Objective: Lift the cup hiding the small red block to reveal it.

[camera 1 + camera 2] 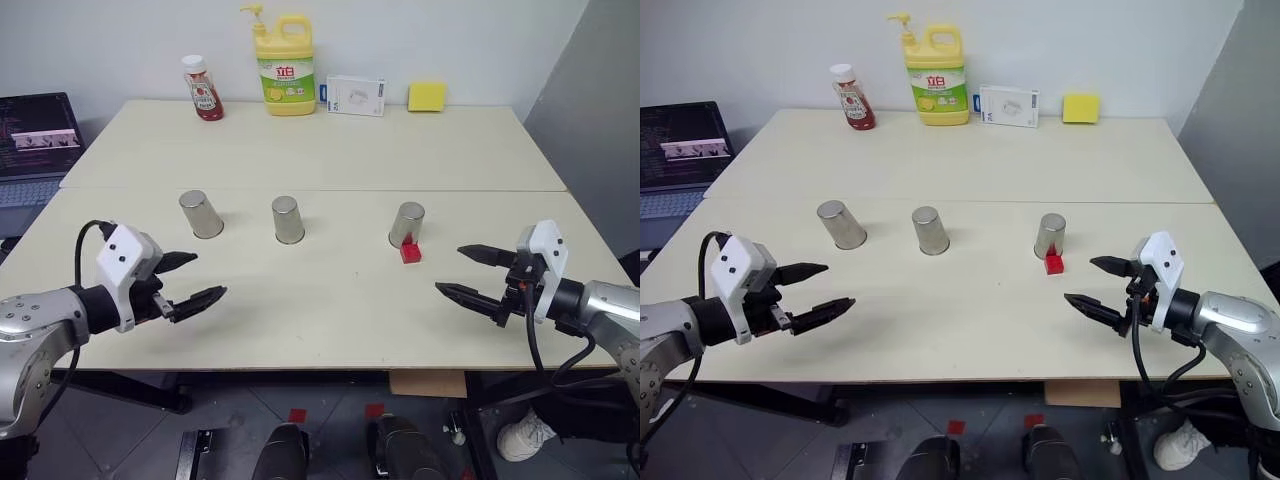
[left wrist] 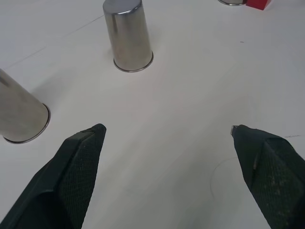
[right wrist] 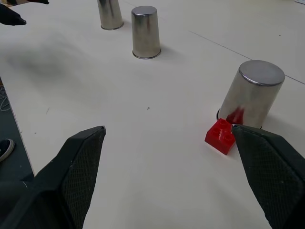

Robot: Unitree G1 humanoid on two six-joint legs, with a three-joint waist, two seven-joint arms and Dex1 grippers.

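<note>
From the head camera's left eye, three upside-down metal cups stand in a row across the middle of the table (image 1: 330, 300): one toward the left edge (image 1: 201, 214), one in the centre (image 1: 288, 219), and the cup (image 1: 407, 224) toward the right edge. The small red block (image 1: 410, 252) lies in the open, touching the near foot of that right cup, not under any cup. The left gripper (image 1: 190, 280) hovers over the near-left part of the table with its fingers spread wide and nothing between them; the right gripper (image 1: 476, 272) hovers near the near-right edge, likewise wide and empty.

The right eye gives the same layout, with a ketchup bottle (image 1: 853, 97), a yellow detergent jug (image 1: 939, 75), a white box (image 1: 1008, 106) and a yellow sponge (image 1: 1081, 108) along the far edge.

The left wrist camera looks between its wide-apart black fingers at the left and centre cups, both well clear of the fingers.

The right wrist camera looks between its open fingers at the block lying against the right cup's rim.

Judging from this, the block is already revealed and the reveal looks finished or barely begun; no cup is gripped. If a lift is still due, the right gripper would need to reach forward, straddle the right cup and close without knocking the block.
</note>
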